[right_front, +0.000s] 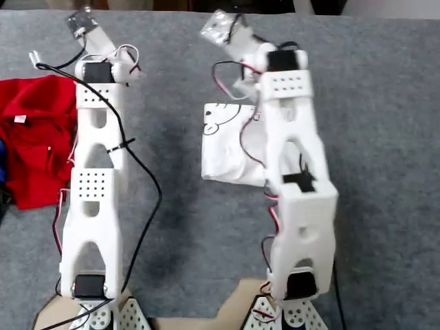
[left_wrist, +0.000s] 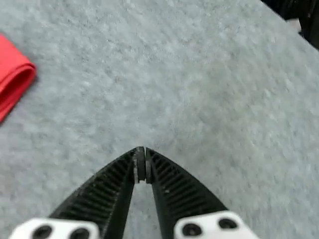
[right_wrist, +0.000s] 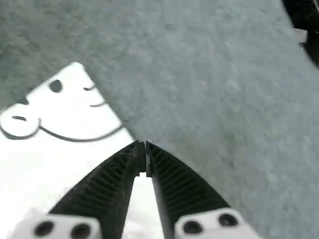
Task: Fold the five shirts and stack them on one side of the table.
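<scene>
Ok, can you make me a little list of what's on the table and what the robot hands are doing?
table: grey cover
white shirt: folded, face drawing on it, partly under the right arm
red shirt: beside the left arm, at the table's edge
left hand: shut, empty, pointing at bare table
right hand: shut, empty, pointing at the white shirt's edge

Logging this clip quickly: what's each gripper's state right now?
Left gripper: closed, holding nothing.
Right gripper: closed, holding nothing, at the edge of the white shirt.

No writing can be read. The white shirt, centre frame, carries only a drawn face. The tag on the red shirt is illegible.
</scene>
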Tool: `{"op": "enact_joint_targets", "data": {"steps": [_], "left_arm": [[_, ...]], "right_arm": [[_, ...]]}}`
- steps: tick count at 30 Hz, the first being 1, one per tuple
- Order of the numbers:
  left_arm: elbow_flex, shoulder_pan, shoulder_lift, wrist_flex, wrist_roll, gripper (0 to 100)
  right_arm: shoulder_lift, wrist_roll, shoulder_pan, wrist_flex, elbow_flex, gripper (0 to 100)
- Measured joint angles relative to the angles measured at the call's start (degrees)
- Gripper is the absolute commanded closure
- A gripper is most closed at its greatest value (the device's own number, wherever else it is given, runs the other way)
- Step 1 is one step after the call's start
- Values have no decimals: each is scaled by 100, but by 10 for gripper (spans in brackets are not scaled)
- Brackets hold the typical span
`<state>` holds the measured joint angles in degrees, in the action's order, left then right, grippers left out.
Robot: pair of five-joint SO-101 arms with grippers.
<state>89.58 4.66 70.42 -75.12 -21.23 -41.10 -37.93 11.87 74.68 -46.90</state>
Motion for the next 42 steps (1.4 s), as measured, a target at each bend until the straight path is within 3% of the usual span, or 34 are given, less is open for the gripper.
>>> {"op": "enact_joint_targets", "data": {"steps": [8,15,26,42], "left_arm": [[-229,0,9,334,-35,980],[-229,0,9,334,-35,980],[-281,0,9,431,-35,980],[-281,-9,9,431,-35,980]], "right_arm": [[-1081,-88,211,1451,-1635,979],[-1591,-466,167,2224,-1837,979],[-1538,-624,-703,2637,-1916,979],[571,-1407,-1996,2637,835,979]]}}
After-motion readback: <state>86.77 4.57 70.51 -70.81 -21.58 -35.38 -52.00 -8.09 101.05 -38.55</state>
